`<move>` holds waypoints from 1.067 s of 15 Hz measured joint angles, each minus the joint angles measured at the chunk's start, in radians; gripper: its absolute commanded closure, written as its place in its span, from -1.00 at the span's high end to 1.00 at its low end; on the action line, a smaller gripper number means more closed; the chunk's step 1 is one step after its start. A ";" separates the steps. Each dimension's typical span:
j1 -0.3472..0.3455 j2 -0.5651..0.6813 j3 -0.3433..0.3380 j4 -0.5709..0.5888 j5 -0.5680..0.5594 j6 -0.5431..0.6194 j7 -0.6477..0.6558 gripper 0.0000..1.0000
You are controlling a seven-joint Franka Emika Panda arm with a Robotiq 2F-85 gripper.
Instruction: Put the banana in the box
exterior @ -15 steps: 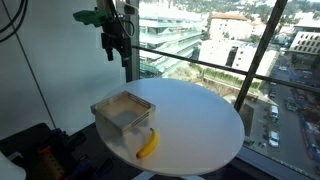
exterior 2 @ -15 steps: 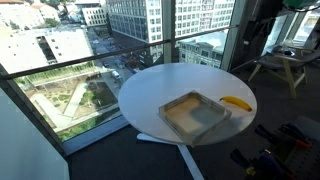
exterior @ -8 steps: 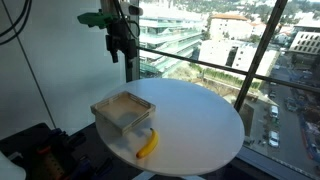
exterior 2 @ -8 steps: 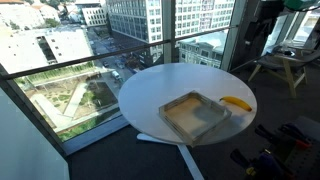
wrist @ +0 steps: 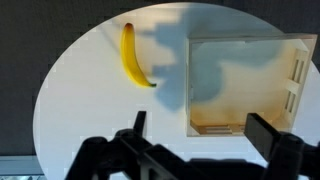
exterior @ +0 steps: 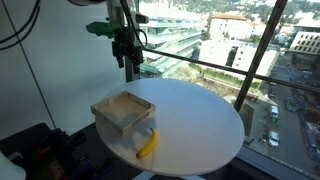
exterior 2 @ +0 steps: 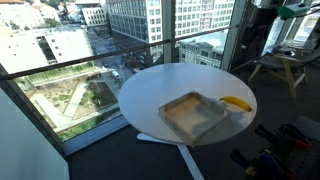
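A small yellow banana [exterior: 147,145] lies on the round white table [exterior: 200,120] beside the box [exterior: 124,113]. The box is a shallow square open tray with tan walls. Both also show in an exterior view, the banana [exterior 2: 235,102] and the box [exterior 2: 195,115]. My gripper [exterior: 128,52] hangs high above the table's far edge, open and empty. In the wrist view the banana [wrist: 133,57] lies upper left, the box [wrist: 245,85] at right, and my gripper [wrist: 198,132] is open with nothing between the fingers.
The table [exterior 2: 150,95] stands by large windows with a railing [exterior: 210,65] behind it. Dark equipment [exterior: 40,155] sits on the floor near the table. A wooden stand [exterior 2: 280,65] is in the background.
My gripper has moved slightly sideways. The banana and box have not moved.
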 measured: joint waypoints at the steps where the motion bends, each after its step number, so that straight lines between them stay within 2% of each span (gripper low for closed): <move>1: 0.000 0.012 -0.002 0.000 0.000 0.011 -0.004 1.00; 16: -0.014 0.197 -0.022 0.007 0.000 0.178 -0.049 1.00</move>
